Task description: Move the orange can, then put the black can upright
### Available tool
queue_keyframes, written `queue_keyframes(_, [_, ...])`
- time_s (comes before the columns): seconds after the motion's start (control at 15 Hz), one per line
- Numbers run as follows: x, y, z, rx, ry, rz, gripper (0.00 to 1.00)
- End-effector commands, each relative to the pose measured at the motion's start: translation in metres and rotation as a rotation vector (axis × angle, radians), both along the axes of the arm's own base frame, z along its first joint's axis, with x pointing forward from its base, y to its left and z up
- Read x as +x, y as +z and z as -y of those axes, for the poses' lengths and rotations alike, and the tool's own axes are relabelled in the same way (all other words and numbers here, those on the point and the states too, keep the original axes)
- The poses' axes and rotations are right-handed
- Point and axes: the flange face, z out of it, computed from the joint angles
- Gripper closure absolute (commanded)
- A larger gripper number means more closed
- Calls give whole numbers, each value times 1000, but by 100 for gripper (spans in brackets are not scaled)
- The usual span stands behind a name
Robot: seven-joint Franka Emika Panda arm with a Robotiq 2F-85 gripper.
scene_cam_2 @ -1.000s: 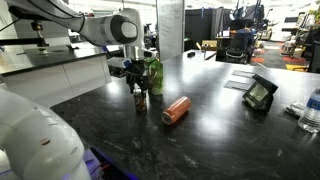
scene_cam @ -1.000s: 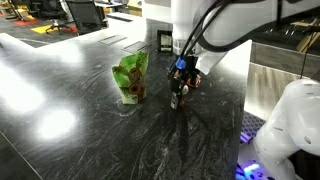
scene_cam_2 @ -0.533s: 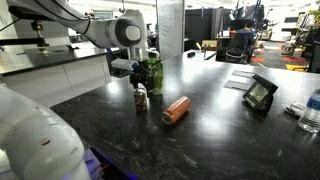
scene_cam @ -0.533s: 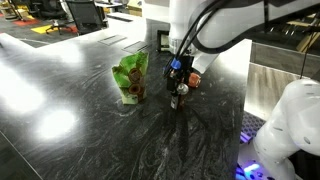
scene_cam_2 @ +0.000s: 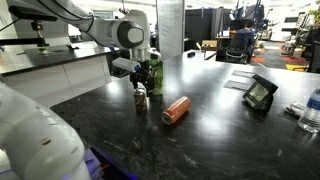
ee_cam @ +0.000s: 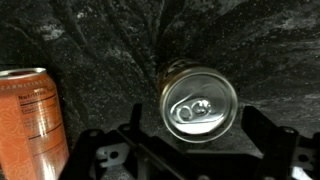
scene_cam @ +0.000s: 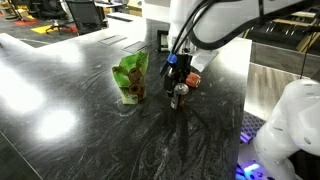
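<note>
The black can [scene_cam: 179,96] stands upright on the dark table, also seen in an exterior view [scene_cam_2: 141,99]. In the wrist view I look straight down on its silver top [ee_cam: 200,107]. My gripper [scene_cam: 175,70] hangs just above it, open, with the jaws apart on either side of the can and not touching it [ee_cam: 197,130]. The orange can [scene_cam_2: 177,109] [scene_cam: 194,79] lies on its side just beside the black can; it shows behind the gripper and at the left of the wrist view [ee_cam: 30,120].
A green bag [scene_cam: 130,76] stands close beside the black can, also seen in an exterior view [scene_cam_2: 153,72]. A small tablet on a stand [scene_cam_2: 260,93] and a water bottle [scene_cam_2: 311,110] sit farther off. The table edge [scene_cam: 240,130] is near.
My gripper has moved a little lower over the black can, which stays standing upright. The orange can has not moved.
</note>
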Motion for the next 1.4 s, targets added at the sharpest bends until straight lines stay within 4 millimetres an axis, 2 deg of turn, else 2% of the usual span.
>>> queue_keyframes(0.0, [3,1,-5,39,-6,-39,0])
queue_keyframes(0.4, [-4,0,-7,7,-52,-131,0])
queue_keyframes(0.47, [-4,-1,-6,-3,-53,-140,25])
queue_keyframes(0.53, [-4,-1,-6,-6,-51,-137,26])
queue_keyframes(0.87, [2,-1,-3,-23,-39,-123,62])
queue_keyframes(1.13, [3,2,-2,-34,-34,-123,63])
queue_keyframes(1.33, [-2,19,3,-69,-24,-116,63])
